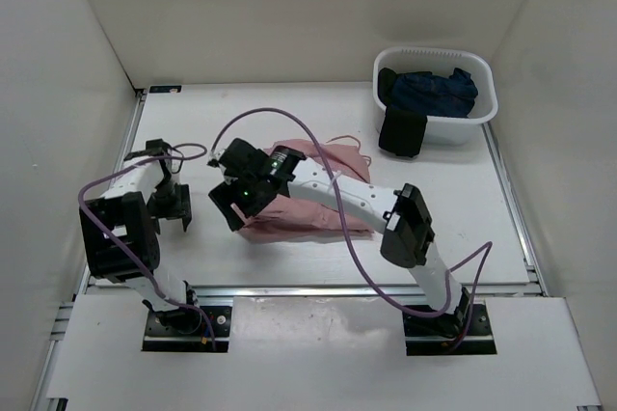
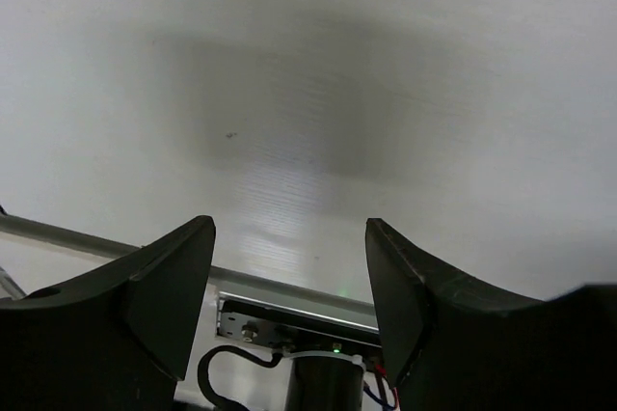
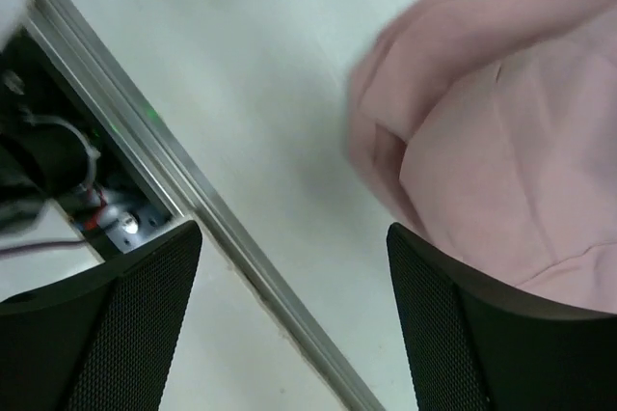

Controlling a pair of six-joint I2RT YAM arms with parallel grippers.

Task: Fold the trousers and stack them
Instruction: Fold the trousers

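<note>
Pink trousers (image 1: 318, 194) lie folded in a heap at the middle of the table; their near corner fills the upper right of the right wrist view (image 3: 501, 112). My right gripper (image 1: 229, 206) hangs open and empty over the heap's left edge, above bare table, its right finger next to the cloth. My left gripper (image 1: 172, 208) is open and empty at the table's left side, well left of the trousers; its view shows only bare table and its own base. Dark blue trousers (image 1: 434, 91) lie in a white basket (image 1: 482, 114) at the back right.
A black garment (image 1: 400, 133) hangs over the basket's front rim. White walls close the table on three sides. An aluminium rail (image 1: 366, 287) runs along the near edge and shows in the right wrist view (image 3: 193, 189). Purple cables loop over both arms.
</note>
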